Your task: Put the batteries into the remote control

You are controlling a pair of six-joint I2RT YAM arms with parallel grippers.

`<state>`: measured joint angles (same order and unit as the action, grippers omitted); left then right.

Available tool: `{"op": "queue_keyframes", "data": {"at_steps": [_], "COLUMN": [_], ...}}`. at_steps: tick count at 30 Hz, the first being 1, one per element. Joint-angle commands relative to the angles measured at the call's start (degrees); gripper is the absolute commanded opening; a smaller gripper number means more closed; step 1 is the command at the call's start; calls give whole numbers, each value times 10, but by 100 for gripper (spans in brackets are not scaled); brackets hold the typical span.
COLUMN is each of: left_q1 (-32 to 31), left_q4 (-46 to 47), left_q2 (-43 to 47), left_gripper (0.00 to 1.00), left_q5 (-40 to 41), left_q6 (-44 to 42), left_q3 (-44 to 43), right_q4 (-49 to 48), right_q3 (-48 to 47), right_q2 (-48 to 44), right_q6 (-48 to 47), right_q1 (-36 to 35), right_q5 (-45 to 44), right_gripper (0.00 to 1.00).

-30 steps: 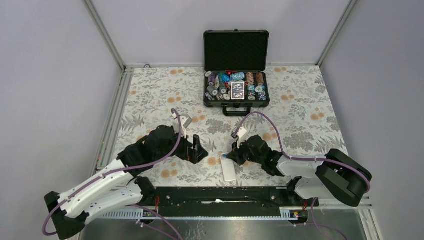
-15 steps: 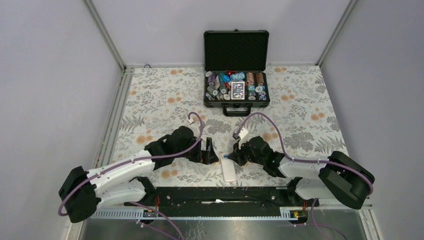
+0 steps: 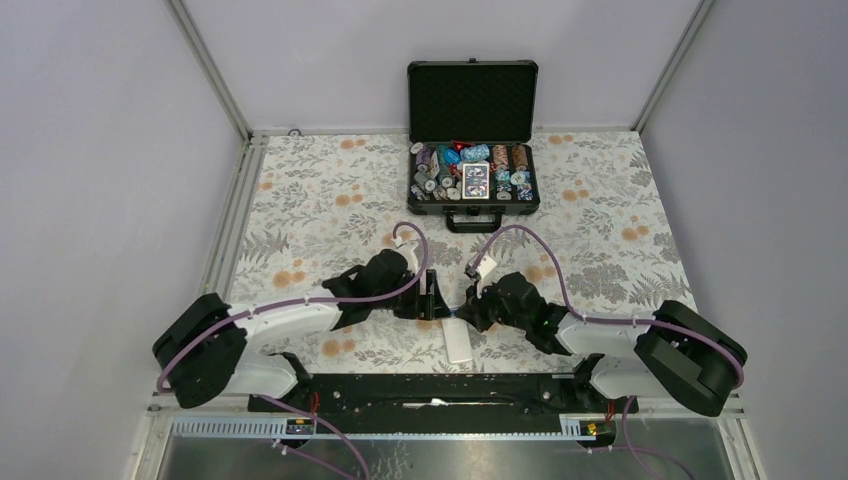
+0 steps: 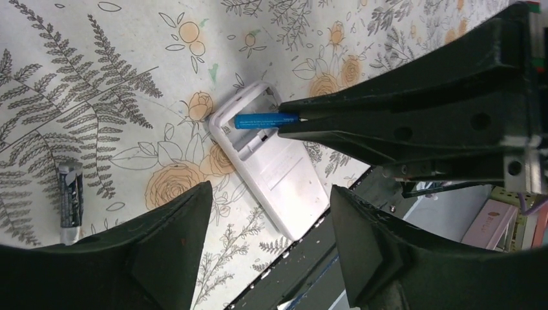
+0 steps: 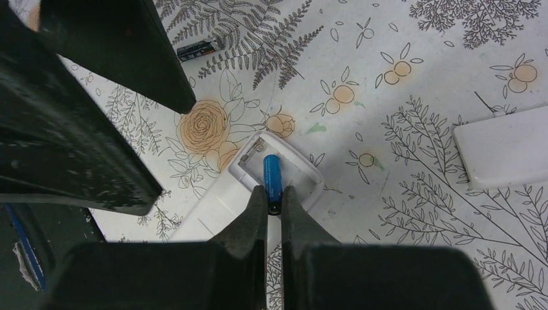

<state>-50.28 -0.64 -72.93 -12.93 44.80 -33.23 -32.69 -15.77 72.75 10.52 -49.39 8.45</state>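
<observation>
The white remote control lies back up near the table's front edge, its battery compartment open; it also shows in the top view and the right wrist view. My right gripper is shut on a blue battery, whose free end sits in the open compartment; that battery shows in the left wrist view too. The second, dark battery lies loose on the cloth, also in the right wrist view. My left gripper is open and empty just left of the remote, facing the right gripper.
A flat white piece, maybe the battery cover, lies on the cloth beside the remote. An open black case full of chips stands at the back. The black base rail runs just in front of the remote.
My left arm has swung right, bringing its open gripper close to the remote and the right gripper. The right gripper has hardly moved and keeps the battery.
</observation>
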Motion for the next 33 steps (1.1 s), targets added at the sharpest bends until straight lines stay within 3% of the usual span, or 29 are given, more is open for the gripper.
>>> {"op": "queue_keyframes", "data": {"at_steps": [1,17,30,33], "left_q1": [2,14,20,21], "left_q4": [74,133,148,153], "left_q2": [-29,-107,-149,-160], "left_gripper": [68,35,0,0], "left_q5": [-6,-13,-11,-11], "left_q6": [20,36,38,38], "left_q3": [-1,11,24,23], "right_q4": [-40,-47,-54,-54], "right_q3": [5,13,8,10], "right_q2": [8,8,23,21], "right_q6": [7,10,13,13], "right_q1": [4,3,3,3], "right_q5": [-9,-27,-18,-18], "right_gripper": [0,0,0,0]}}
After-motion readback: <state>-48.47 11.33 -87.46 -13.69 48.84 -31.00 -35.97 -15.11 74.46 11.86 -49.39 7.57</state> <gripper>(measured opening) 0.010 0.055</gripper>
